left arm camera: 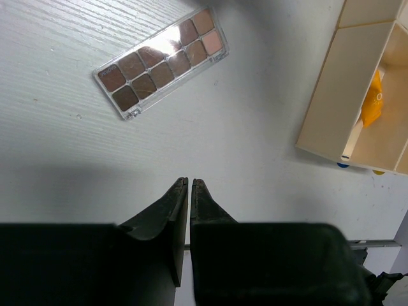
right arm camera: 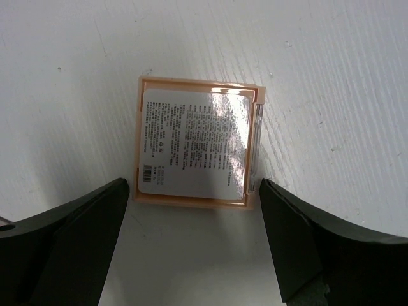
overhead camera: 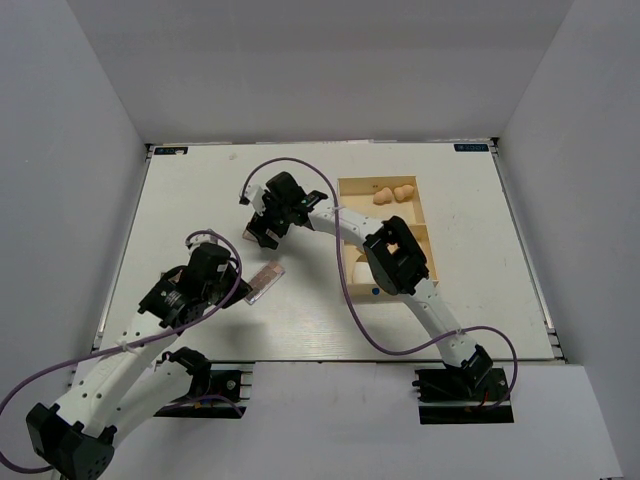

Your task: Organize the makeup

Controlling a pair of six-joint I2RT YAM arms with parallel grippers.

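Right hand (right arm camera: 194,188) spread wide, flanking small square compact (right arm camera: 197,150) on surface (right arm camera: 319,64); left hand (left arm camera: 190,185) clenched, empty, long brown-pink palette (left arm camera: 162,62) ahead.

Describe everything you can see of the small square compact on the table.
The small square compact is a flat peach case, seemingly plastic, closed, with a white printed label and barcode facing up and a clear piece on one edge. It lies flat on the white table, between the fingers of the open right hand, not gripped.

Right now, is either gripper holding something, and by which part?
Nothing is held. The right gripper stands open around the square compact; the left gripper is shut, empty.
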